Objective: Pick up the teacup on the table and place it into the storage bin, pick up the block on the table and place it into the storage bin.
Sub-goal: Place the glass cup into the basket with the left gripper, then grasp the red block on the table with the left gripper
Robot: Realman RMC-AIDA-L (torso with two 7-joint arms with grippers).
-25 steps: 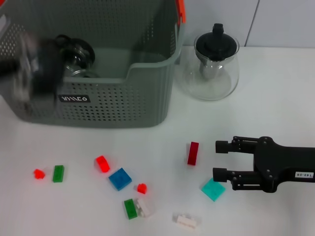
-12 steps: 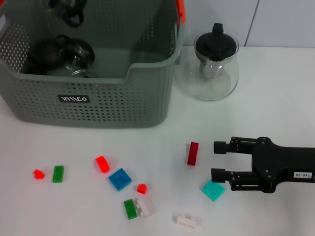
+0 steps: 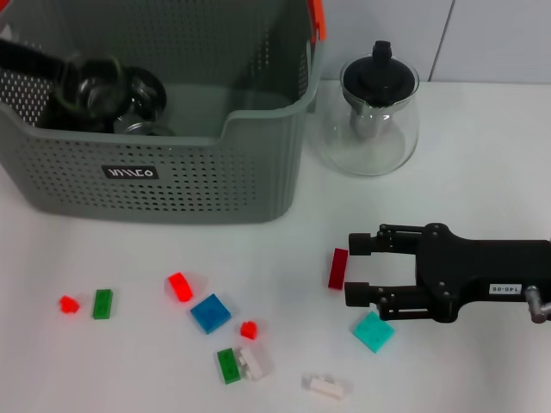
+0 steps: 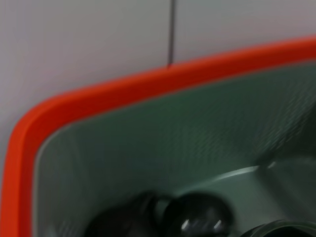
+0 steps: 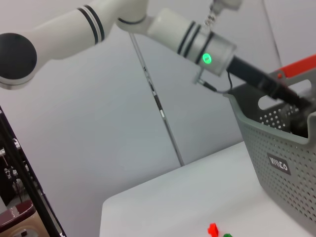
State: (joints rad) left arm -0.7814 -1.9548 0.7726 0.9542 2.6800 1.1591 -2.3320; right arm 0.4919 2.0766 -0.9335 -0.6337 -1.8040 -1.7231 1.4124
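Note:
The grey storage bin (image 3: 207,176) with its orange handle (image 3: 317,19) stands at the back left. My left gripper (image 3: 79,86) is low inside the bin's left end, a dark blur beside a glass teacup (image 3: 139,93). The left wrist view shows the bin's orange rim (image 4: 123,91) and dark glassware (image 4: 197,217) on its floor. My right gripper (image 3: 351,270) is open well above the table. Its fingertips (image 3: 355,243) are high above a dark red block (image 3: 337,268), which lies on the table.
A glass teapot (image 3: 379,112) with a black lid stands right of the bin. Loose blocks lie on the white table: teal (image 3: 373,331), blue (image 3: 210,312), red (image 3: 179,286), green (image 3: 102,303), white (image 3: 325,386). The right wrist view shows my left arm (image 5: 187,34) reaching into the bin (image 5: 281,163).
My right gripper has slid left, high above the table. My left gripper has moved from the bin's left front wall, over it, and down inside the bin.

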